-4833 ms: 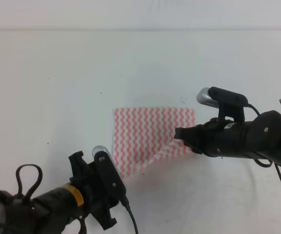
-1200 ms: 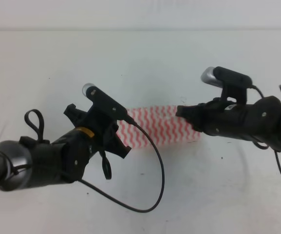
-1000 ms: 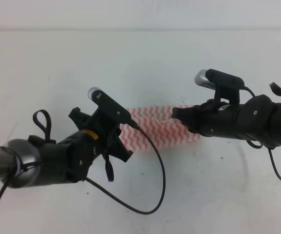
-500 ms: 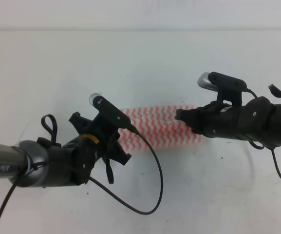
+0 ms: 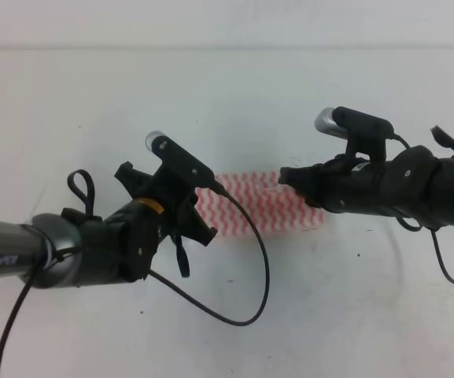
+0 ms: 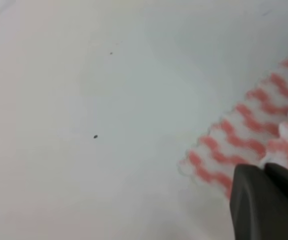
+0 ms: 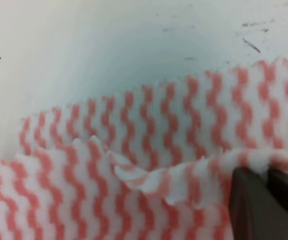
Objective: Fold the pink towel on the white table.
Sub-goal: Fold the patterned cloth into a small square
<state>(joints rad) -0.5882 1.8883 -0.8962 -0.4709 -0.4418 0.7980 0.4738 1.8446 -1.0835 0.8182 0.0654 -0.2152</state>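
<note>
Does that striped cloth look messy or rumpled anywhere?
Yes. In the right wrist view the towel has a raised, wrinkled top layer near the right claw, not lying flat. Nothing looks torn or spilled.

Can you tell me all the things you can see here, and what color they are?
pink towel: one, pink-and-white zigzag stripes, lying folded into a band in the middle of the table, between the two arms; the top layer is rumpled in the right wrist view.
white table: one, white with a few small dark specks, under everything.
cable: one, black, looping from the left arm down over the table.
left gripper: one, black, at the towel's left end; its fingers look closed on the cloth edge.
right gripper: one, dark, at the towel's right end, pinching the upper layer.
</note>
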